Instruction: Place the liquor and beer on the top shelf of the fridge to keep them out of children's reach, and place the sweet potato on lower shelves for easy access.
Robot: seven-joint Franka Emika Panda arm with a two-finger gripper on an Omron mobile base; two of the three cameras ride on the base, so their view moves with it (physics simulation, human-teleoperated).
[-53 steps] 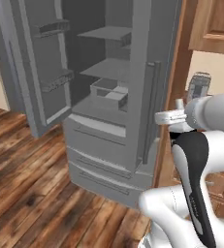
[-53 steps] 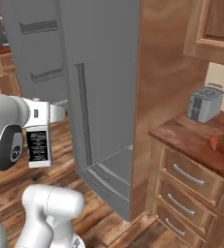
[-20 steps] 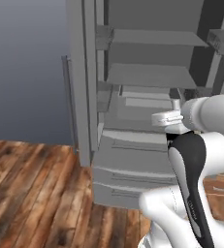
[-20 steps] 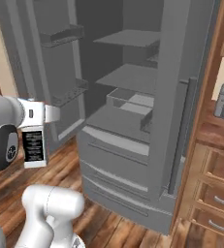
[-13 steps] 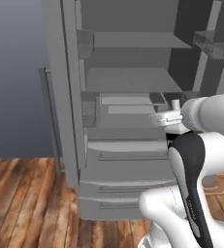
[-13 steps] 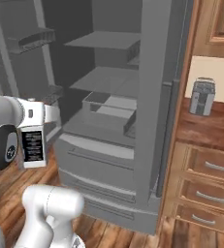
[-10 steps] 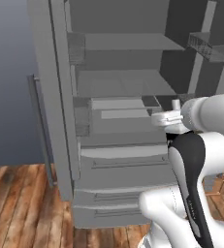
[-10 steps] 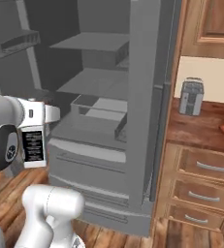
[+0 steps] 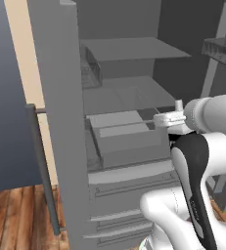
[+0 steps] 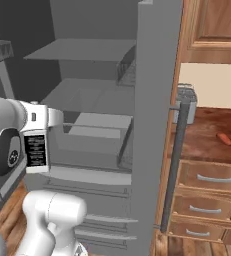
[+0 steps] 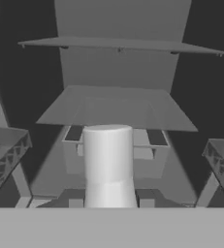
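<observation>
White arm (image 9: 217, 146), black joint covers

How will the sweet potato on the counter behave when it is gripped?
The sweet potato looks rounded and tapered, so a push would probably roll it in a curve on the flat wooden counter. It seems small and stiff; a grip near its thin end may slip.

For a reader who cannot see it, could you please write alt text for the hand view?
A whitish part of the gripper rises in the foreground, pointing into the open fridge. Beyond it are the plain grey top shelf and a second grey shelf below it.
</observation>
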